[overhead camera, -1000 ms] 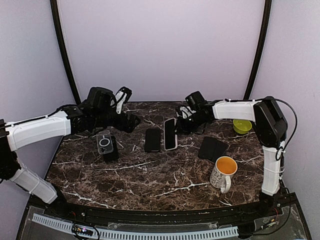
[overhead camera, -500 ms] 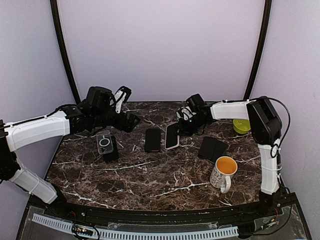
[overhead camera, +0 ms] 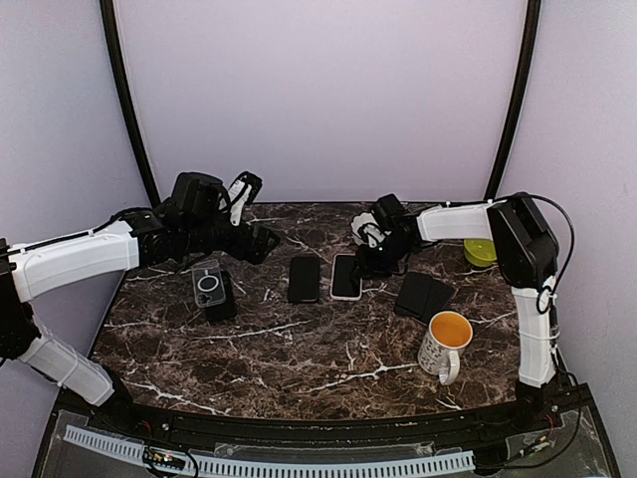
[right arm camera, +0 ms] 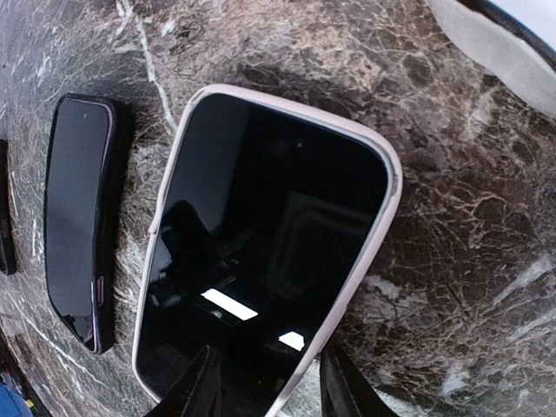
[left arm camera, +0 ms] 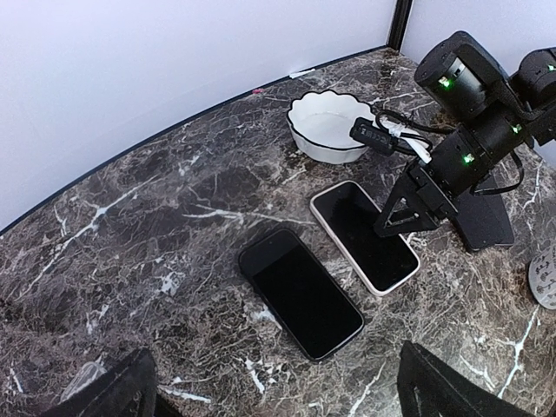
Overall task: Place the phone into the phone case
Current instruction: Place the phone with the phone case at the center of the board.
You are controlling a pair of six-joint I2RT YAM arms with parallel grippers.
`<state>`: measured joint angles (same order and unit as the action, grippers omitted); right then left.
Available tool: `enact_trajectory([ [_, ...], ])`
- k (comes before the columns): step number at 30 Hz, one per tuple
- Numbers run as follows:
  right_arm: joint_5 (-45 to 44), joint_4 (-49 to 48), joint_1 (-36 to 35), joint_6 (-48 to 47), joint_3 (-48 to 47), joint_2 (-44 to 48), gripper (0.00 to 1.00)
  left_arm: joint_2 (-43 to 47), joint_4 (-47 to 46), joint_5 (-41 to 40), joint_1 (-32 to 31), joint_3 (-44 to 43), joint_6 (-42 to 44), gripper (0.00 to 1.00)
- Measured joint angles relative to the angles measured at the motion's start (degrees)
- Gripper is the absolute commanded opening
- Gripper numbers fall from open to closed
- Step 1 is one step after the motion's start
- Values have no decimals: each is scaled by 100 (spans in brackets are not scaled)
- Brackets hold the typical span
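A phone with a pale rim (overhead camera: 345, 276) lies flat, screen up, near the middle of the marble table (overhead camera: 299, 349). The right wrist view shows it close up (right arm camera: 269, 234). My right gripper (right arm camera: 269, 395) is open, one finger (right arm camera: 201, 393) over the phone and the other just off its edge. The left wrist view shows that gripper (left arm camera: 408, 208) at the middle of the phone's right long side. A black phone (overhead camera: 304, 279) lies just left of it. A clear phone case (overhead camera: 208, 286) with a ring rests on a dark slab at the left. My left gripper (overhead camera: 261, 242) hovers open and holds nothing.
A white bowl (left arm camera: 330, 126) stands behind the phones. A green bowl (overhead camera: 483, 251) sits at the back right. A flat black folded item (overhead camera: 423, 295) lies right of the phones. A mug (overhead camera: 445, 344) with an orange inside stands near the front right.
The pale-rimmed phone stood on its edge in the right gripper, then tipped over and now lies flat. The right jaws have spread apart. The left arm has not moved.
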<state>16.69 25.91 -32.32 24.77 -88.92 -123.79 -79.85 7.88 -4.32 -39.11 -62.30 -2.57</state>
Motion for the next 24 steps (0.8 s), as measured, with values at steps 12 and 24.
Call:
enact_trajectory([
  [12, -734, 144, -302, -280, -251, -96, 47, 0, 0, 63, 0, 0, 2, 99],
  [24, -1207, 203, -448, -389, -282, -81, 46, 0, 0, 87, 0, 0, 7, 99],
])
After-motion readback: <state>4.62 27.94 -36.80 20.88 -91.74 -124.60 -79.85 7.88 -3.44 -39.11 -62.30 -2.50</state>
